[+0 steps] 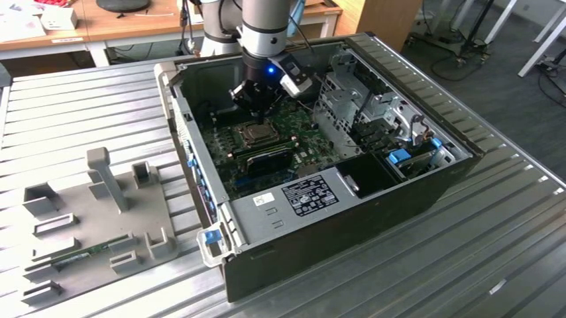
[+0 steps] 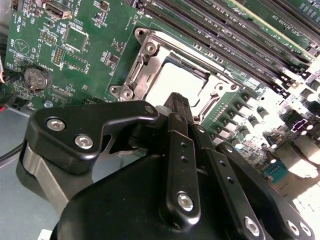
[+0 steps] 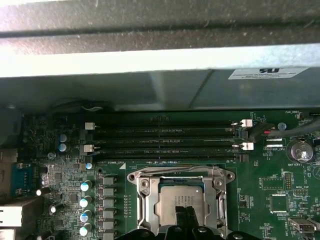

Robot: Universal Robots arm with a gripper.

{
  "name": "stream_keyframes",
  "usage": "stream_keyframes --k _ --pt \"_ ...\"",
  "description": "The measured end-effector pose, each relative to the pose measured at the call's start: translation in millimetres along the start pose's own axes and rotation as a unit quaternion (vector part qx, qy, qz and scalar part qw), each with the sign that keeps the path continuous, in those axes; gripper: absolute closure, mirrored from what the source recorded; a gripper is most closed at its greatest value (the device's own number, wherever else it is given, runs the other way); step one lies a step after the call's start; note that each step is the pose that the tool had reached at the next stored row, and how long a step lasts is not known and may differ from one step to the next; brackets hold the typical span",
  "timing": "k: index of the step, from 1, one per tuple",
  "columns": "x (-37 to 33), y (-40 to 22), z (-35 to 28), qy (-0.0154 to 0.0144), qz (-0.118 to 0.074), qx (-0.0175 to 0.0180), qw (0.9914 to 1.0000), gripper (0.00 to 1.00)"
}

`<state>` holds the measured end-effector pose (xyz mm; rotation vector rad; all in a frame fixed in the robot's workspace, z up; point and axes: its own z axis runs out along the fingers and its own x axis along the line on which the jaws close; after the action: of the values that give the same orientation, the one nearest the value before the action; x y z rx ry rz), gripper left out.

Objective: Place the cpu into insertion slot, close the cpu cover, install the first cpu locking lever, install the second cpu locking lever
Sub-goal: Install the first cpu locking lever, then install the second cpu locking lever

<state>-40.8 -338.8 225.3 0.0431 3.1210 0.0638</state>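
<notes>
The cpu [image 3: 172, 194] lies flat in the insertion slot [image 3: 181, 173] on the green board, its silver top facing up. The cpu cover [image 3: 146, 200] lies down around it as a silvery frame, and the chip shows through its window. My gripper [image 3: 186, 214] is shut, with the two fingertips pressed together and nothing between them, right over the middle of the chip. In the second wrist view the shut gripper [image 2: 176, 100] points at the cpu [image 2: 167, 80] inside the cover [image 2: 142, 65]. In the exterior view the gripper [image 1: 256, 106] hangs inside the open case just above the socket [image 1: 258, 134].
Long black memory slots [image 3: 165, 142] run beside the socket toward the case wall [image 3: 150, 60]. A coin battery [image 3: 299, 151] and a row of capacitors [image 3: 86, 200] flank it. A metal drive cage [image 1: 372, 112] fills the case's right in the exterior view. A grey fixture plate [image 1: 89, 212] lies outside on the left.
</notes>
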Motion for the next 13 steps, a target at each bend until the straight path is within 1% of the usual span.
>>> stream_keyframes --k 7,13 --pt "0.0 0.1 -2.3 0.0 0.0 0.0 1.0 0.9" --pt "0.0 0.1 -2.4 0.0 0.0 0.0 1.0 0.9"
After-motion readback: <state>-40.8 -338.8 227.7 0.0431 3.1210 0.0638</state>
